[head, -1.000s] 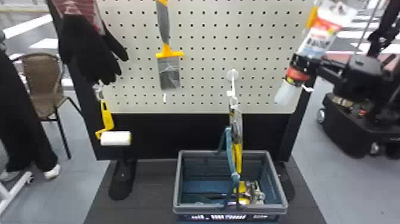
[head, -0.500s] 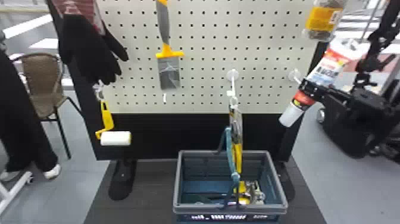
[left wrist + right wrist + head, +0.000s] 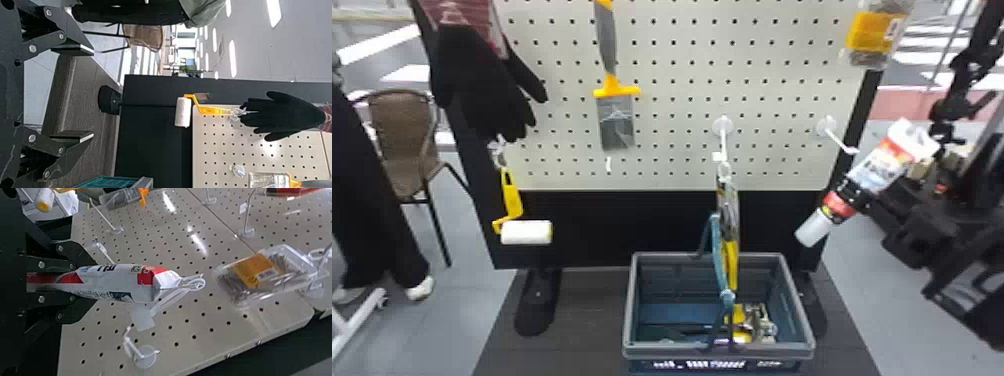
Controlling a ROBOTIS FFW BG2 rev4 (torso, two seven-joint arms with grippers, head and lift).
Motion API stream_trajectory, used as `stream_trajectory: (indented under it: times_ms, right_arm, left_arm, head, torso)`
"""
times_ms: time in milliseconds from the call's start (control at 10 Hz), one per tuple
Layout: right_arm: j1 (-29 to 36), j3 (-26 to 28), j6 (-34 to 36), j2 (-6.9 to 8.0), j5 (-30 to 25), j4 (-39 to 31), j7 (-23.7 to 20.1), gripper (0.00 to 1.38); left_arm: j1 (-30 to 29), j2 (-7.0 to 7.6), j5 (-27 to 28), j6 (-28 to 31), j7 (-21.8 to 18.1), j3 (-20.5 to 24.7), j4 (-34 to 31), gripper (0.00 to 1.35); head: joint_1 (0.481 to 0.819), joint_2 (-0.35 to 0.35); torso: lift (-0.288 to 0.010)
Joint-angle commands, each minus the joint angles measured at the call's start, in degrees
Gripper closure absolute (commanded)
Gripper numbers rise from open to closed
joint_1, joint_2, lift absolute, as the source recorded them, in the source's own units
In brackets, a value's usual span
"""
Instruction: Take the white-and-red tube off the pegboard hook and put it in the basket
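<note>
The pegboard (image 3: 672,110) stands upright at the far side, with the dark base (image 3: 587,310) reaching out nearer below it. A brown chair (image 3: 402,135) is on the left, beyond the board. The blue-grey basket (image 3: 629,310) sits on the base, right of centre, its handle (image 3: 717,255) raised and yellow and metallic items inside.

The left end effector (image 3: 92,93) is open, its fingers well apart. The right end effector (image 3: 852,196) is closed around the white-and-red tube (image 3: 879,162), gripping it near its pale narrow end. The tube is off the hook, tilted, to the right of the basket and higher than its rim, that pale end pointing down and left.

On the board's left hang black gloves (image 3: 477,85), and a scraper (image 3: 614,115) hangs right of them. A yellow-labelled pack (image 3: 872,35) is at upper right. A small roller (image 3: 527,232) hangs below the gloves, and a white hook (image 3: 827,127) juts out near the tube.
</note>
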State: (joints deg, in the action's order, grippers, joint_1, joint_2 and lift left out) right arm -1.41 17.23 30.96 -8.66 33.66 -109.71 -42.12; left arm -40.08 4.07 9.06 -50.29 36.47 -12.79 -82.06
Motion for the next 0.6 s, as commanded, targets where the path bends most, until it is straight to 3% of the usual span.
stream_trajectory:
  times_ms: [0, 200, 500]
  right_arm:
    - [1.9, 0.0, -2.7, 1.10, 1.4, 2.3, 1.5, 1.02]
    - [3.9, 0.0, -4.9, 2.69, 2.8, 4.7, 3.3, 1.02]
    - [5.5, -0.2, -5.0, 3.30, 2.7, 5.9, 3.5, 1.02]
  left_arm:
    - [-0.1, 0.06, 0.0, -0.1, 0.0, 0.1, 0.0, 0.52]
    - [-0.1, 0.06, 0.0, -0.1, 0.0, 0.1, 0.0, 0.52]
    - [-0.1, 0.06, 0.1, 0.0, 0.0, 0.1, 0.0, 0.52]
  head:
    - [0.549, 0.000]
    - [0.549, 0.000]
    - [0.549, 0.000]
  torso:
    - [-0.100]
    - [-0.100]
    - [-0.100]
